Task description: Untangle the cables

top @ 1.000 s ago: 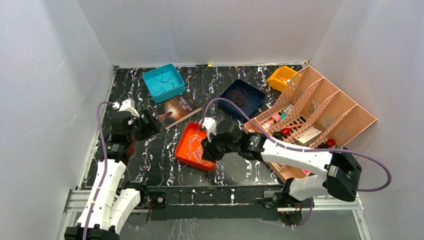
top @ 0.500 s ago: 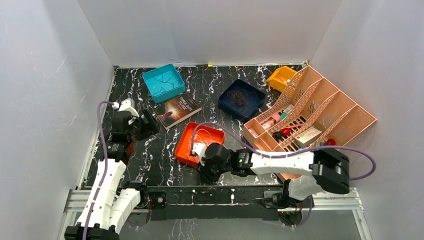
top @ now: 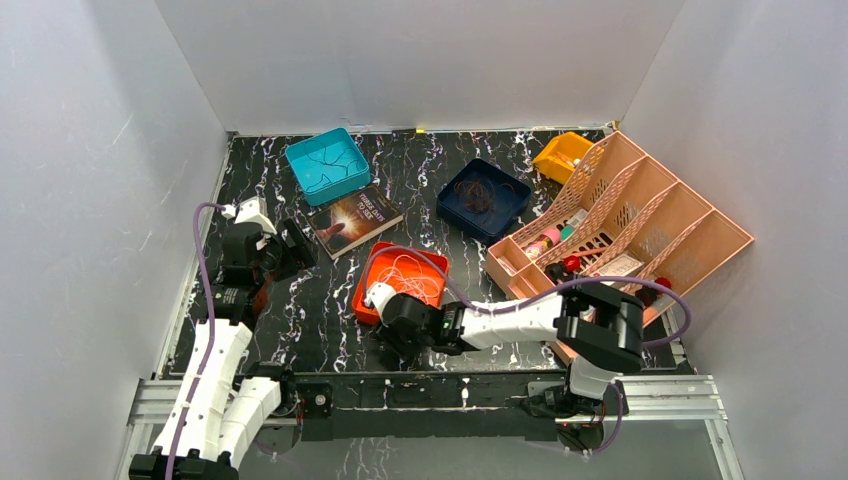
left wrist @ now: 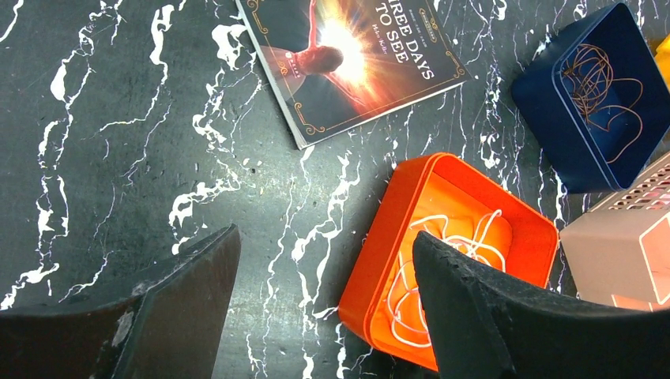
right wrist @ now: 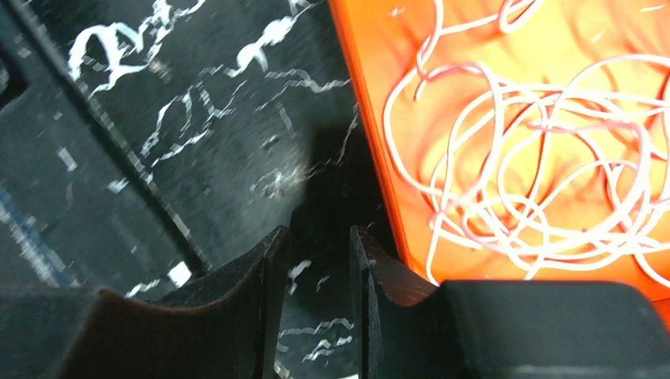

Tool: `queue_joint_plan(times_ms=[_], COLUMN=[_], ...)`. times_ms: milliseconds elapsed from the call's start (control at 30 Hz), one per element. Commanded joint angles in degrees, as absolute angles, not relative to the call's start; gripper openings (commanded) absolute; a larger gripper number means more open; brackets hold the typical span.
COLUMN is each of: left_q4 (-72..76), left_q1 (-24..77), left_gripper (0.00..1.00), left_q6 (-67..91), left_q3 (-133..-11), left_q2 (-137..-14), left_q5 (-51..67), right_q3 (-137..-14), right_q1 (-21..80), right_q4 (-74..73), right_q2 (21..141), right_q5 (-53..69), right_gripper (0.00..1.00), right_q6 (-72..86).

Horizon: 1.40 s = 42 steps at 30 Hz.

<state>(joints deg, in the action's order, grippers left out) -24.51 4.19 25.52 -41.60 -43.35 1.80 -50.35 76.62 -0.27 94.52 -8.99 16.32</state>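
Note:
The cables lie apart in three trays. A whitish cable (top: 412,275) (left wrist: 450,253) (right wrist: 521,158) is looped in the orange tray (top: 365,290) (left wrist: 387,229) (right wrist: 371,142). A dark brown one (top: 483,195) (left wrist: 600,79) sits in the navy tray (top: 455,200). A black one (top: 328,165) lies in the teal tray (top: 300,160). My right gripper (top: 388,345) (right wrist: 316,253) hangs low over the table off the orange tray's near-left corner, jaws a little apart with nothing between them. My left gripper (top: 303,250) (left wrist: 325,237) hovers wide open left of that tray.
A book (top: 352,220) (left wrist: 355,63) lies between the teal and orange trays. A peach slotted organiser (top: 650,220) with small items fills the right side, a yellow bin (top: 560,155) behind it. White walls enclose the table; the black rail (right wrist: 103,118) runs along its near edge.
My right arm has pulled back from over the orange tray toward the near edge and left, leaving the whitish cable in the tray. The left arm has stayed put.

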Motion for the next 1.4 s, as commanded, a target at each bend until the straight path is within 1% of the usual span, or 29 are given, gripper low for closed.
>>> queue_joint_plan(times_ms=[0,267,500,733,933,1233,1367], left_q4=[-25.44,-25.58,-25.84,-26.01,-26.02,-26.01,-25.91], left_q1=[4.12,4.14,4.15,4.13,4.1,4.13,4.13], left_gripper=[0.79,0.79,0.79,0.79,0.79,0.79,0.8], left_q6=[24.7,24.7,24.7,24.69,24.78,24.74,24.72], left_q3=[-42.37,-42.28,-42.37,-42.58,-42.49,-42.38,-42.19], left_q2=[-42.71,-42.36,-42.32,-42.53,-42.66,-42.28,-42.01], left_q5=[1.14,1.3,1.27,1.28,1.41,1.33,1.77], right_q3=[-55.51,-55.85,-56.99,-60.99,-64.41,-73.52,-71.37], right_q1=[75.97,71.7,64.12,57.31,51.98,48.29,47.73], right_q4=[-0.9,-0.98,-0.62,-2.14,-2.52,-3.59,-1.57], right_q2=[98.37,99.4,101.04,103.74,106.19,112.35,107.85], right_q5=[-17.51,-18.56,-16.48,-16.66,-17.09,-19.19,-16.26], right_gripper=[0.43,0.43,0.43,0.43,0.43,0.43,0.44], right_q6=[14.71,11.65,6.87,2.62,4.22,4.3,4.47])
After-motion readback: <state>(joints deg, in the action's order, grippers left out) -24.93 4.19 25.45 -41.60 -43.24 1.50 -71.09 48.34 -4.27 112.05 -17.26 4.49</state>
